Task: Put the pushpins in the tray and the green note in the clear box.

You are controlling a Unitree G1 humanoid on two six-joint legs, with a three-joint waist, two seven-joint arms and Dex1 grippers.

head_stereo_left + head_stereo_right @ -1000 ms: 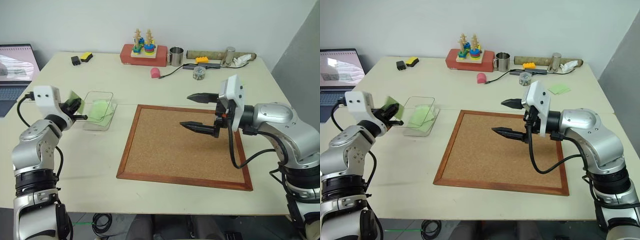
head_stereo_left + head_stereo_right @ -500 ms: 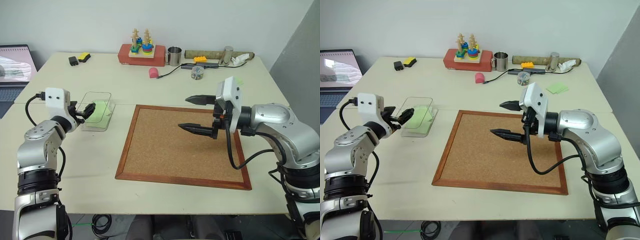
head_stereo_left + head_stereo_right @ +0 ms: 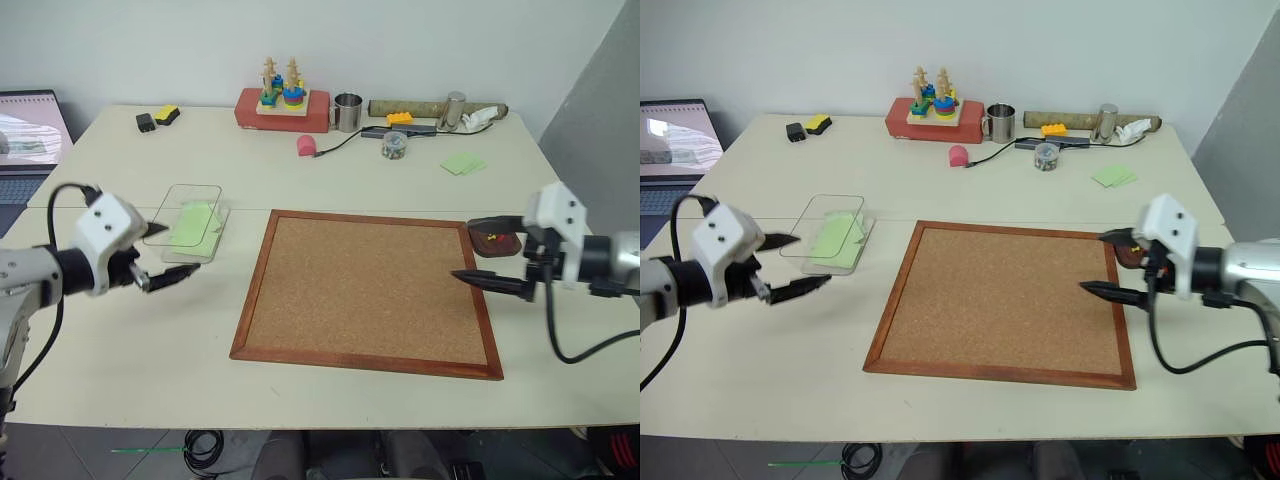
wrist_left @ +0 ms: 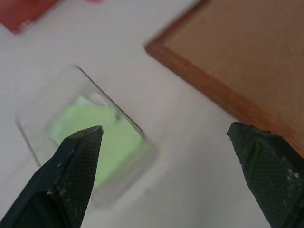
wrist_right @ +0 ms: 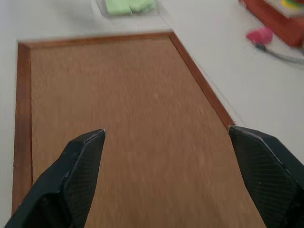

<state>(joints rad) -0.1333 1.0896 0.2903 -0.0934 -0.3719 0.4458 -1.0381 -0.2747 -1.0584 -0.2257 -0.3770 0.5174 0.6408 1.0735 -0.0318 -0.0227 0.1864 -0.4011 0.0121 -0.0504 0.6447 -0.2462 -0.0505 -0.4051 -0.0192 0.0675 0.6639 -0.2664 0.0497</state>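
One cork board (image 3: 366,291) centre frame. One clear box (image 3: 189,222) left of it, green notes (image 3: 188,224) inside. One tray (image 3: 497,241) at right with a few pushpins (image 3: 495,238), too small to count. One green pad (image 3: 462,163) upper right. One metal cup (image 3: 348,112). Two end effectors: left end effector (image 3: 164,254), right end effector (image 3: 482,252).

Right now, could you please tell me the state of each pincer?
Left pincer: open, holding nothing, near the clear box.
Right pincer: open, holding nothing, at the cork board's edge.
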